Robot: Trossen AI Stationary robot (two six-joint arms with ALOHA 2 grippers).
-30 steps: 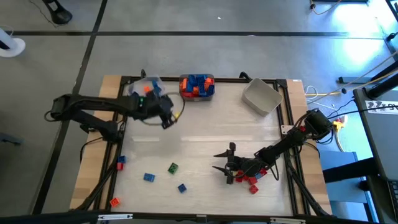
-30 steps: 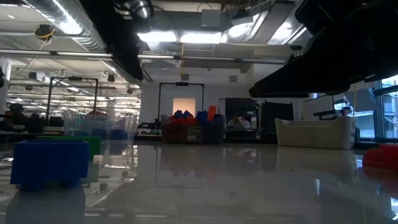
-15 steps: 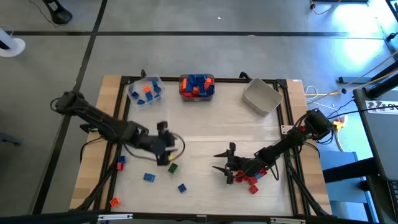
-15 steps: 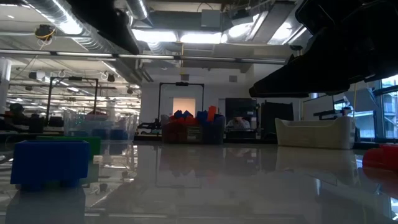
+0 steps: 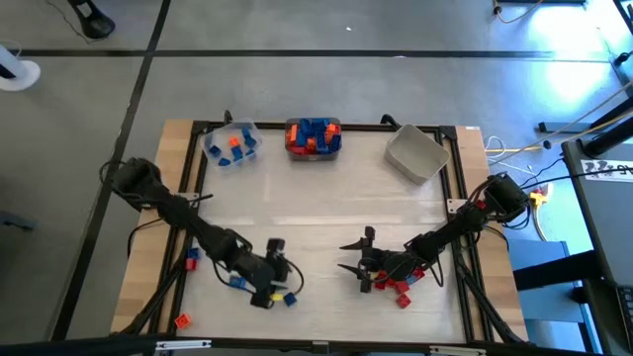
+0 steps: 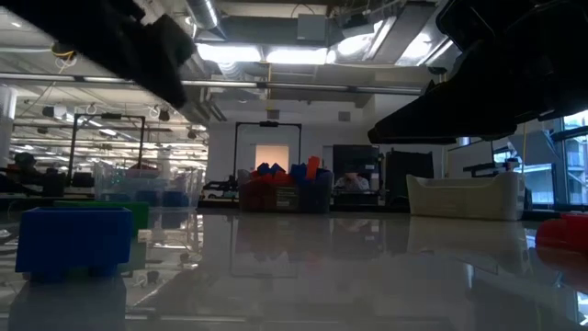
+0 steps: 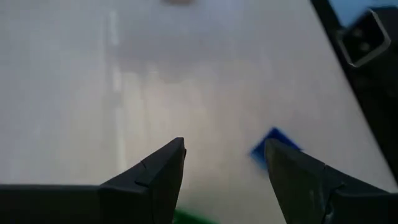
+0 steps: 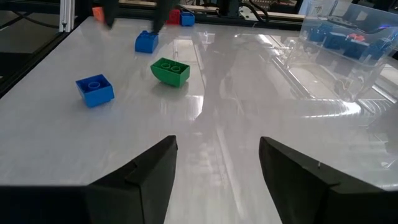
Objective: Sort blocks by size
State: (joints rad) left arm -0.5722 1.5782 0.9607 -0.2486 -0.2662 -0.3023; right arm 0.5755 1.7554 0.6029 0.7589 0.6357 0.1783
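— Left side?
— Well above near surface [image 5: 326, 232]; left gripper [image 7: 225, 163] fingers spread wide, gripping nothing. Blue block [image 7: 271, 145] just beyond, close to one fingertip, not between; green block [image 7: 196, 217] under the other.
— Right?
— Right gripper [image 5: 352, 255] parked beside red blocks [image 5: 396, 287], fingers apart, empty.
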